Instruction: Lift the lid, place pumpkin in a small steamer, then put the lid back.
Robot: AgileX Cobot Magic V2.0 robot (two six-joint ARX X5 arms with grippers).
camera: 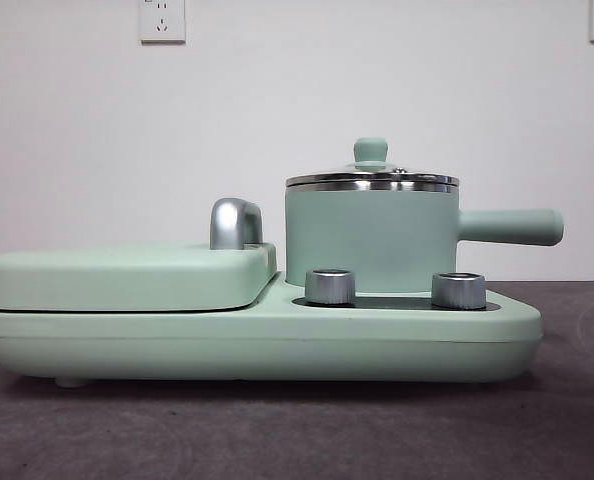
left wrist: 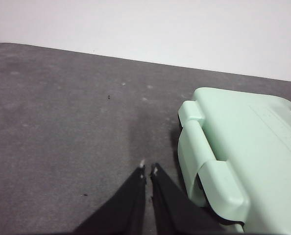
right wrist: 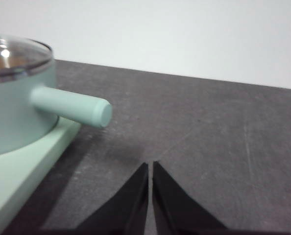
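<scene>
The lid [camera: 372, 179], a clear glass disc with a chrome rim and a small mint-green knob, sits on the small steamer [camera: 369, 240]. The steamer stands upright on the right-hand section of a mint-green cooking base [camera: 277, 345], its long straight handle [camera: 512, 226] pointing right in the front view. Two chrome dials [camera: 330, 286] stand on the base just in front of the steamer. Beside it, to the left, the wide flat hinged cover [camera: 127, 276] lies closed, its chrome handle [camera: 234, 222] at the end nearest the steamer. The base rests on the dark grey desk [camera: 297, 430].

The right end effector [right wrist: 150, 166] hangs over bare desk near the steamer's handle, jaws pressed together, holding nothing. The left end effector [left wrist: 148, 169] hangs just beside the flat cover's outer end, jaws likewise pressed together and empty.
</scene>
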